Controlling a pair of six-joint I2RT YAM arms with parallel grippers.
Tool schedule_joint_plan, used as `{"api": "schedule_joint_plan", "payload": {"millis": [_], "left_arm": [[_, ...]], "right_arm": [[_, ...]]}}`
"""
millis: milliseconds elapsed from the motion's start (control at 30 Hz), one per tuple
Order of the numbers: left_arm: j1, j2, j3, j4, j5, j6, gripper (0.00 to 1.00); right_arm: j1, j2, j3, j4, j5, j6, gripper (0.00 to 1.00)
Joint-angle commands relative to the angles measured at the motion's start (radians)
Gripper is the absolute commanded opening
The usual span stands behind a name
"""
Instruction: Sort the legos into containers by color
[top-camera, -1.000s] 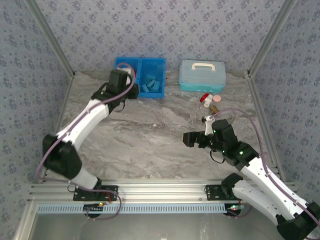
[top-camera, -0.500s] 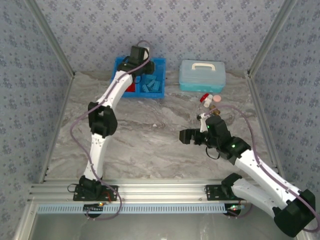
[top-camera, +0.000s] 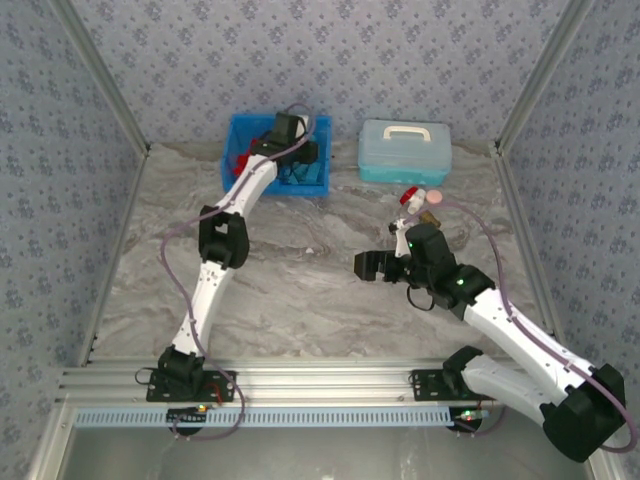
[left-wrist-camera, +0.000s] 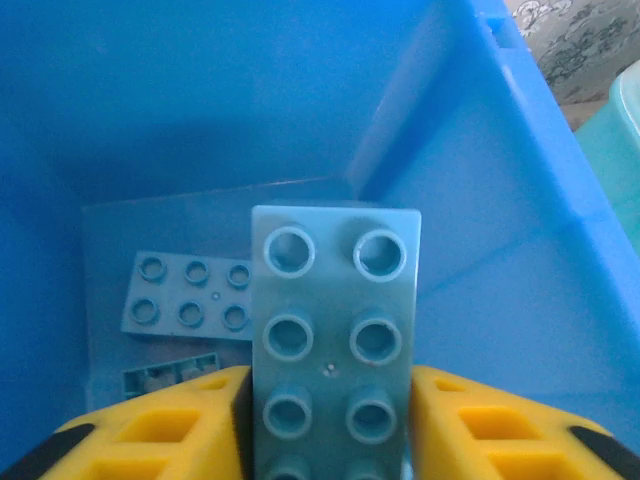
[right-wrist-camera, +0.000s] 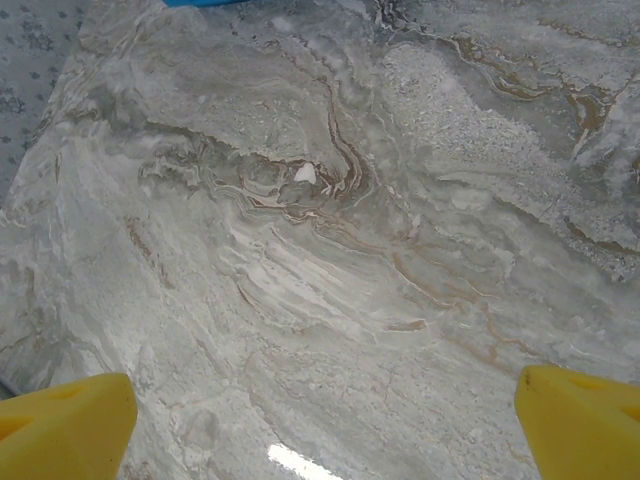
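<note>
L gripper (left-wrist-camera: 330, 425) pinching a blue lego (left-wrist-camera: 335, 320) inside the bin (left-wrist-camera: 520, 200); R gripper (right-wrist-camera: 322, 420) spread wide over bare table (right-wrist-camera: 330, 230).

Left wrist view: the lego is at frame centre-bottom, studs up, w/ yellow fingers (left-wrist-camera: 170, 430) flush against both long sides. It's held clear of the bin floor, where another blue brick (left-wrist-camera: 190, 305) lies flat at mid-left. Top view: L arm reaches to the upper centre-left of frame, L gripper (top-camera: 300, 152) over the bin's right compartment (top-camera: 318, 182). Red legos (top-camera: 237, 160) are in the left compartment. R gripper (top-camera: 368, 266) is right of frame centre, well apart from the bin, w/ nothing between its fingers. Pale blue case (top-camera: 404, 150) is upper right, w/ a small red-and-white bottle (top-camera: 411, 197) just below it.
</note>
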Motion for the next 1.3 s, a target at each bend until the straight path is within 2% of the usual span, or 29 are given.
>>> {"api": "schedule_joint_plan", "payload": {"millis": [0, 133, 367, 467, 567, 700, 833, 1000, 1133, 1267], "left_arm": [[-0.012, -0.006, 0.040, 0.077, 0.020, 0.011, 0.49], [-0.015, -0.020, 0.046, 0.062, 0.018, 0.003, 0.58], [-0.042, -0.149, 0.036, -0.045, -0.001, 0.013, 0.59], [-0.063, -0.277, -0.057, -0.071, -0.010, -0.008, 0.60], [-0.104, -0.493, -0.359, 0.059, -0.047, -0.010, 0.62], [-0.155, -0.783, -0.778, 0.243, -0.105, -0.025, 0.67], [-0.184, -1.040, -1.092, 0.337, -0.130, -0.059, 0.72], [-0.203, -1.290, -1.386, 0.357, -0.198, -0.059, 0.86], [-0.209, -1.467, -1.608, 0.357, -0.307, -0.078, 0.99], [-0.209, -1.636, -1.790, 0.346, -0.439, -0.080, 0.99]], "right_arm": [[-0.006, -0.001, 0.029, 0.006, -0.001, -0.005, 1.00], [-0.006, -0.004, 0.030, -0.001, -0.001, -0.004, 1.00], [-0.006, -0.009, 0.040, -0.017, 0.009, -0.024, 1.00], [-0.006, -0.023, 0.039, -0.025, 0.051, -0.033, 1.00], [-0.016, -0.054, 0.030, -0.034, 0.124, -0.038, 1.00], [-0.068, -0.113, 0.020, -0.050, 0.163, -0.047, 1.00], [-0.141, -0.162, -0.009, -0.061, 0.185, -0.052, 1.00], [-0.247, -0.190, -0.046, -0.064, 0.218, -0.049, 1.00], [-0.340, -0.178, -0.082, -0.027, 0.263, -0.077, 1.00], [-0.453, -0.130, -0.138, 0.097, 0.291, -0.090, 1.00]]}}
